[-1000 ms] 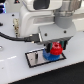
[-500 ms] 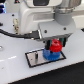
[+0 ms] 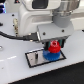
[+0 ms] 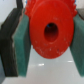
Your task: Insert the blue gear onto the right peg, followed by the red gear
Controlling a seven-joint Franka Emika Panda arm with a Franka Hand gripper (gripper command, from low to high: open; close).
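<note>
The red gear [image 3: 54, 47] is held between my gripper's [image 3: 53, 46] teal pads, directly above the blue gear [image 3: 50, 55]. The blue gear lies flat on the grey black-edged plate [image 3: 35, 59], toward the exterior view's right end of it. In the wrist view the red gear [image 4: 49, 32] fills the frame, its centre hole facing the camera, clamped by a teal pad [image 4: 22, 47] on each side. The right peg is hidden under the gears and gripper. I cannot tell whether the red gear touches the blue one.
The plate lies on a white tabletop [image 3: 15, 72]. The arm's white body [image 3: 40, 15] and a black cable [image 3: 12, 35] hang over the exterior view's left and back of the plate. A dark edge [image 4: 6, 50] shows beside one pad in the wrist view.
None that I can make out; the gripper and red gear stay over the blue gear across the frames.
</note>
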